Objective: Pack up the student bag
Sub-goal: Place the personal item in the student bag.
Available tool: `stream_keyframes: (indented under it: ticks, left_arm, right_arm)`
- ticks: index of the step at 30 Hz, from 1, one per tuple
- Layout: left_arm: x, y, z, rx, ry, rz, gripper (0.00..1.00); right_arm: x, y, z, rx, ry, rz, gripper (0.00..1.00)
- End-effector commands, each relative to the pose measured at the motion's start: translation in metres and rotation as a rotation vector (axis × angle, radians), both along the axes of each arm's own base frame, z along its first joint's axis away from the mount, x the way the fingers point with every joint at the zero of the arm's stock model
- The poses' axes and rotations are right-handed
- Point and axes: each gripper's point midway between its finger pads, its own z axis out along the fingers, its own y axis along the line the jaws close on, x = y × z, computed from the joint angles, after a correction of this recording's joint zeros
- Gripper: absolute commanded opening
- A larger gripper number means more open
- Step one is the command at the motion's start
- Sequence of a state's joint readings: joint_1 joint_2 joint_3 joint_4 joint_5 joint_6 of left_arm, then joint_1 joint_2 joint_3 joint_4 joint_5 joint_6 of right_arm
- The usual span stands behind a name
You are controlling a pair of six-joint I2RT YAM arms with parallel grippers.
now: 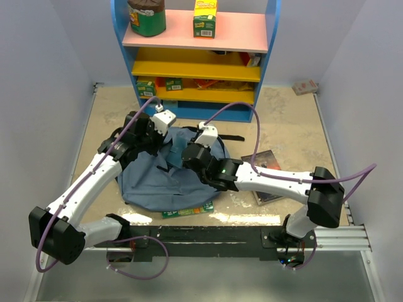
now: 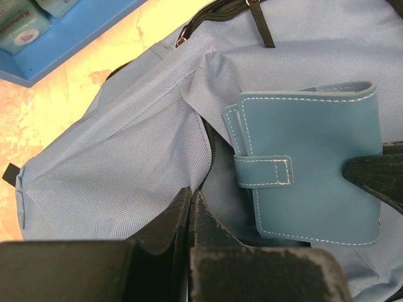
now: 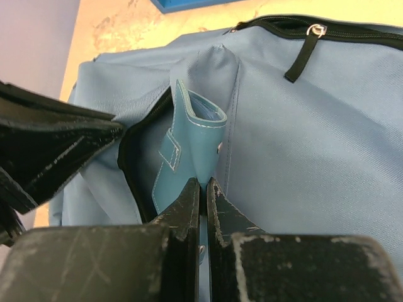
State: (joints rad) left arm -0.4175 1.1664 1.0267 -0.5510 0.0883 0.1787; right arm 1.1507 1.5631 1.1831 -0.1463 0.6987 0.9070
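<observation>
The student bag [image 1: 157,185], soft grey-blue fabric with black straps, lies flat in the middle of the table. My left gripper [image 1: 161,145] is shut on the fabric edge beside the bag's zipper [image 2: 190,196] and holds the opening up. My right gripper [image 1: 182,156] is shut on a teal leather-look notebook with a strap [image 3: 189,145]. The notebook is held on edge over the dark opening. It also shows in the left wrist view [image 2: 308,170], where a right fingertip [image 2: 378,182] presses on it. The bag fills the right wrist view [image 3: 315,145].
A blue shelf unit [image 1: 195,60] stands behind the bag, with a green can [image 1: 147,16], a yellow carton [image 1: 204,17] and small packs. A dark book [image 1: 267,176] lies right of the bag. A green booklet [image 1: 189,211] pokes out under its near edge. A small box [image 1: 305,87] sits far right.
</observation>
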Motion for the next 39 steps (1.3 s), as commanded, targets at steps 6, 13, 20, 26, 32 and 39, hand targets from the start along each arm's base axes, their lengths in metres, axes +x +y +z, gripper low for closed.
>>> stream_keyframes:
  ticks: [6, 13, 20, 26, 32, 39]
  left_arm:
    - [0.008, -0.013, 0.046, -0.100, -0.102, -0.020, 0.00]
    - [0.001, -0.025, 0.048, -0.143, -0.077, -0.080, 0.00]
    - [-0.004, -0.032, 0.053, -0.171, -0.070, -0.117, 0.00]
    - [-0.001, -0.032, 0.056, -0.172, -0.080, -0.113, 0.00]
    - [-0.002, -0.033, 0.052, -0.175, -0.070, -0.116, 0.00]
    - [-0.010, -0.041, 0.053, -0.203, -0.050, -0.167, 0.00]
  right_arm:
    - [-0.018, 0.028, -0.004, -0.004, 0.029, 0.138, 0.00]
    - [-0.032, 0.052, -0.015, 0.093, 0.138, 0.283, 0.00]
    - [-0.026, 0.047, -0.037, 0.063, 0.230, 0.236, 0.00]
    - [-0.030, 0.019, -0.058, 0.002, 0.269, 0.165, 0.00]
    - [-0.037, 0.001, -0.068, 0.002, 0.282, 0.139, 0.00]
    - [-0.031, 0.038, -0.051, 0.099, 0.198, 0.258, 0.00]
